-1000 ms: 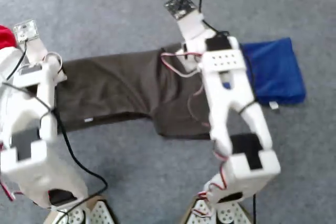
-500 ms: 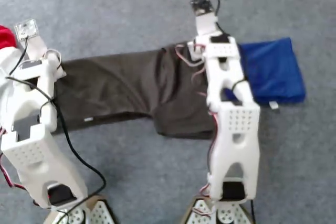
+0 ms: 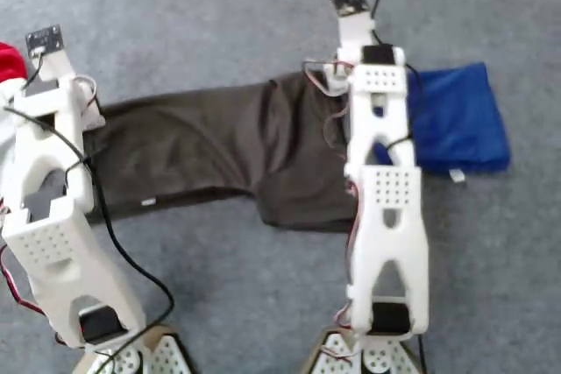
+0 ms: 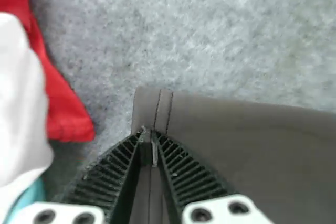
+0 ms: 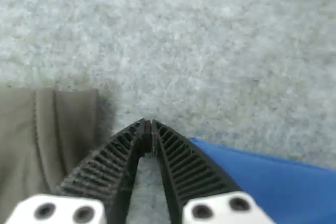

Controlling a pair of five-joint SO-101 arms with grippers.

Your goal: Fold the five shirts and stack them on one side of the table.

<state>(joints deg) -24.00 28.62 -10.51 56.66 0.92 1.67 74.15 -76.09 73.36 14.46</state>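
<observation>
The brown shirt [image 3: 202, 146] lies spread flat across the middle of the grey table [image 3: 219, 32]. At its left end the left gripper [image 4: 148, 139] is closed tight, its tips over the shirt's stitched hem at the corner. Just beside that corner are a red shirt [image 4: 58, 103] and a white cloth [image 4: 18, 103]. The right gripper [image 5: 147, 132] is closed too, holding nothing. It hangs over bare table in the gap between the brown shirt's right end and the folded blue shirt [image 3: 460, 120].

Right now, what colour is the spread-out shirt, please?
The shirt is dark brown, clearest in the high view.
</observation>
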